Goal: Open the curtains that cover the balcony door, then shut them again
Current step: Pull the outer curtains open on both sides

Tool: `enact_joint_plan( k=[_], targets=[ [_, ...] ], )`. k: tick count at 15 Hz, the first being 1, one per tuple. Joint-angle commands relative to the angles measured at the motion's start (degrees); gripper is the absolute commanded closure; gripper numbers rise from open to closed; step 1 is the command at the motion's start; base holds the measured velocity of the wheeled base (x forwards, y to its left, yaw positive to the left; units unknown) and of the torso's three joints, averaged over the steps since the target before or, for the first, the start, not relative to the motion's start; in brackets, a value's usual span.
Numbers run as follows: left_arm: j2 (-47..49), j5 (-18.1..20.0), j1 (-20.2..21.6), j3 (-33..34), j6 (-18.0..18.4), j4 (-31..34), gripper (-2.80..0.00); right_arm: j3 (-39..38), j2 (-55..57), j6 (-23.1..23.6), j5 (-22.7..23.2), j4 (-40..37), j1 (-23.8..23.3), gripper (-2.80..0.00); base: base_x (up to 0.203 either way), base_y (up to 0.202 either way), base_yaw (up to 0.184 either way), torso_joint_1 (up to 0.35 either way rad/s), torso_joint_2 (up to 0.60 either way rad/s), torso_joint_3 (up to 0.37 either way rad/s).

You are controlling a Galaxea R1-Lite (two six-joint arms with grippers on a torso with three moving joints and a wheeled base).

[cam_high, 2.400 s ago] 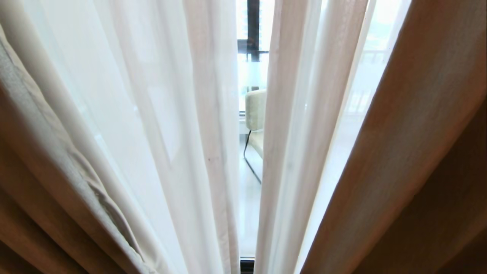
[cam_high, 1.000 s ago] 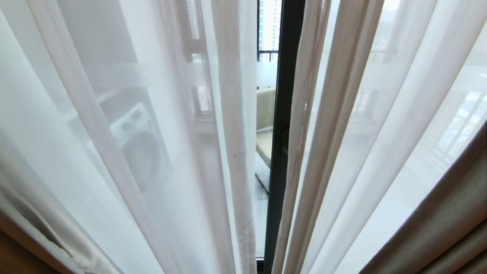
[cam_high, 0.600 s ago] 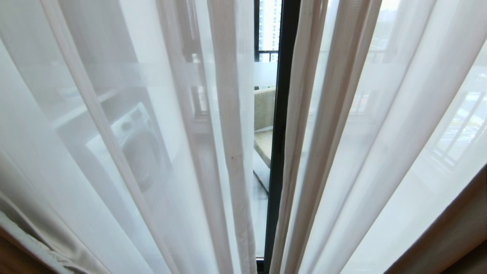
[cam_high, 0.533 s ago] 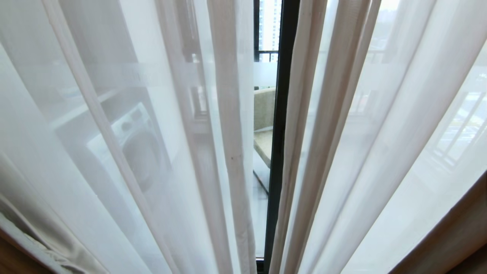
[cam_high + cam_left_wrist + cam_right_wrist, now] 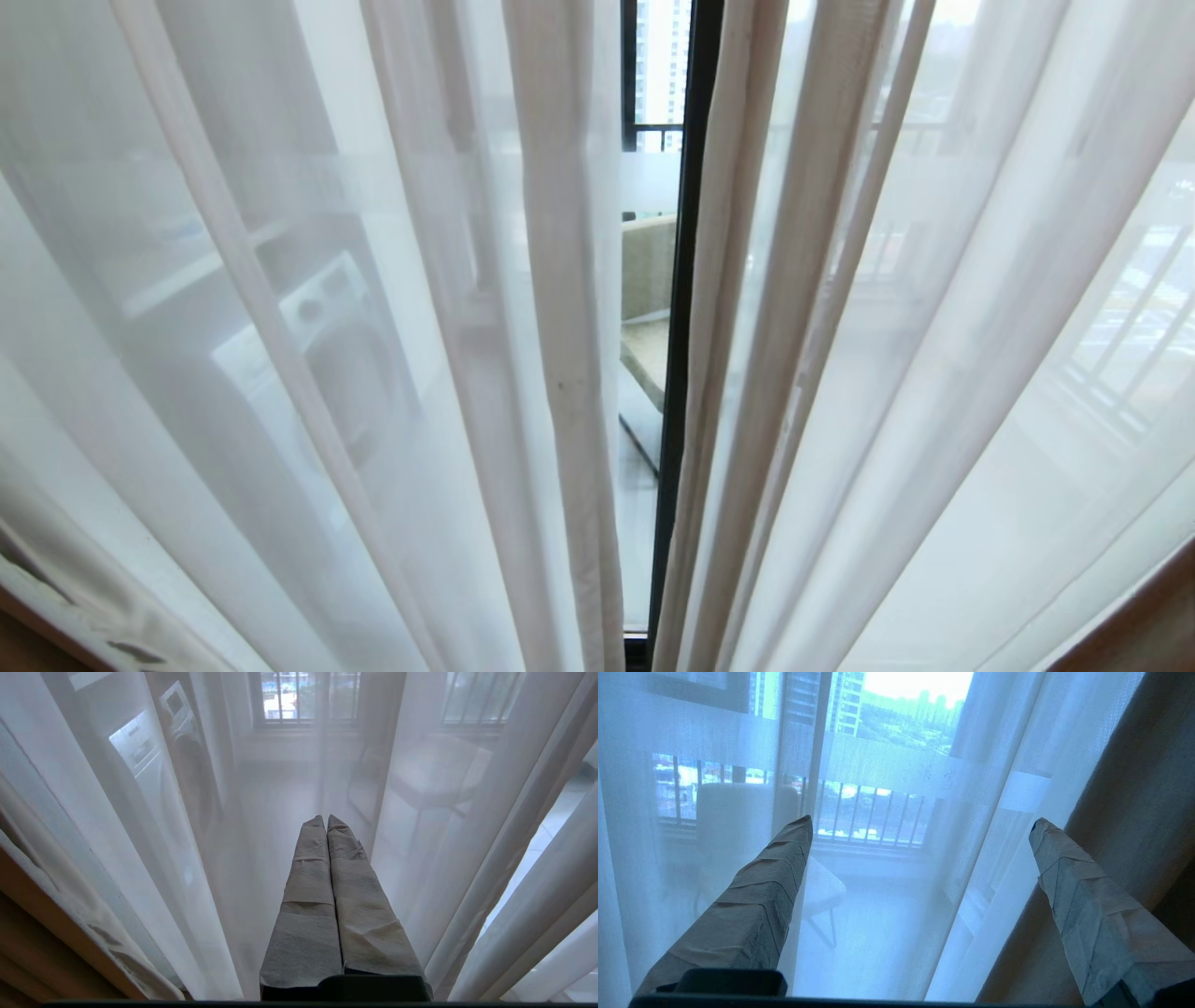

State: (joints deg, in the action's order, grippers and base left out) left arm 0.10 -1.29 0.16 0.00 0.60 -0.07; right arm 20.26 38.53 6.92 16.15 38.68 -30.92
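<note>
The curtains fill the head view. Their thin white sheers (image 5: pixel 448 373) hang in folds on both sides of a narrow middle gap. Thick beige fabric shows only in the lower left corner (image 5: pixel 37 644) and the lower right corner (image 5: pixel 1153 630). Through the gap I see the balcony door's black frame (image 5: pixel 686 280) and its frosted band (image 5: pixel 652 182). Neither gripper is in the head view. My left gripper (image 5: pixel 325 819) is shut and empty, pointing at a sheer (image 5: pixel 261 868). My right gripper (image 5: pixel 922 821) is open wide before a sheer (image 5: pixel 887 882), with the thick curtain (image 5: pixel 1134 788) beside one finger.
Behind the left sheer stands a white washing machine (image 5: pixel 327 345). A pale chair (image 5: pixel 647 280) on thin dark legs sits on the balcony beyond the gap. The black balcony railing (image 5: pixel 868 812) and city buildings lie further out.
Since the oldest frame the camera has shifted. Over the last second the thick beige curtain on the right has drawn back into the lower right corner, and the right sheer's edge now overlaps the door frame.
</note>
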Motion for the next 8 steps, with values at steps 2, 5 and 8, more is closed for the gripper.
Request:
enact_joint_plan(
  k=[2,5,8],
  targets=[
    [0.0,0.0,0.0,0.0,0.0,0.0,0.0,-0.7,-0.1,4.2,-12.2,0.1,16.4,0.0,0.0,0.0,0.0,0.0,0.0,0.0],
    [0.0,0.0,0.0,0.0,0.0,0.0,0.0,-0.9,-0.1,7.7,-23.0,0.0,27.4,0.0,0.0,0.0,0.0,0.0,0.0,0.0],
    [0.0,0.0,0.0,0.0,0.0,0.0,0.0,-1.0,-1.2,8.9,-24.2,-0.2,30.7,0.0,0.0,0.0,0.0,0.0,0.0,0.0]
  ],
)
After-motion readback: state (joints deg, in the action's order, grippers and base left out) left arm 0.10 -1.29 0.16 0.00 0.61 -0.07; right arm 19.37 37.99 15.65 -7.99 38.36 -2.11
